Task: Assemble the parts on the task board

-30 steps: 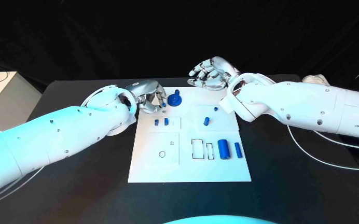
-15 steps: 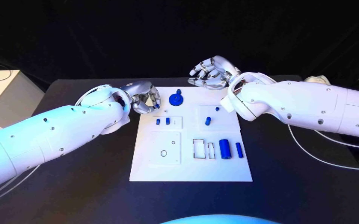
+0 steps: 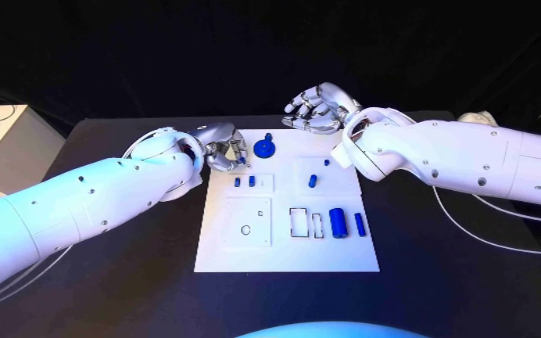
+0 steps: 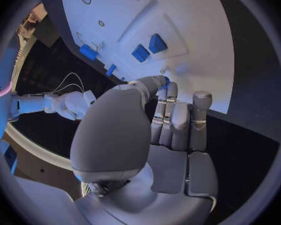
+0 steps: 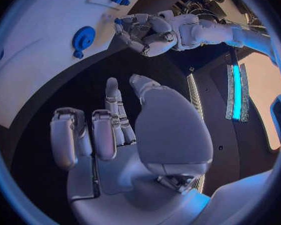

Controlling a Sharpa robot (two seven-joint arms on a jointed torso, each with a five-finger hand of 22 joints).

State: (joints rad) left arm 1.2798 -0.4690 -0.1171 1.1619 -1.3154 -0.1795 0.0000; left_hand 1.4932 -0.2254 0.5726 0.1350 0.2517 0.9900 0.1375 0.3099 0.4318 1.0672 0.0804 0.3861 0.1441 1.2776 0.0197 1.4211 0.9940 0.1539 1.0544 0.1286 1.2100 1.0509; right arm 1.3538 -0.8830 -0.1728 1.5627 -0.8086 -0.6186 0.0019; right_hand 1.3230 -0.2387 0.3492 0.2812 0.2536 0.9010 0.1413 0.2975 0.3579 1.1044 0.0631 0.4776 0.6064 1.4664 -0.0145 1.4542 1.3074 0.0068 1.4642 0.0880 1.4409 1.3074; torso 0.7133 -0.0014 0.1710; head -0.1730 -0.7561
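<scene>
Left hand (image 3: 223, 148) sits at the upper left corner of the white task board (image 3: 288, 252), pinching a small blue part (image 4: 166, 80) at its fingertips. Right hand (image 3: 317, 111) hovers past the board's top edge, fingers loosely curled, holding nothing. Blue gear-like disc (image 3: 265, 149) lies between them.

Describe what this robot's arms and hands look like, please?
Both arms are smooth, rounded white shells dotted with small dark screw holes. The left hand and right hand are silver metal with jointed, human-like fingers and a broad grey back plate. Thin white cables loop beside each arm.
</scene>
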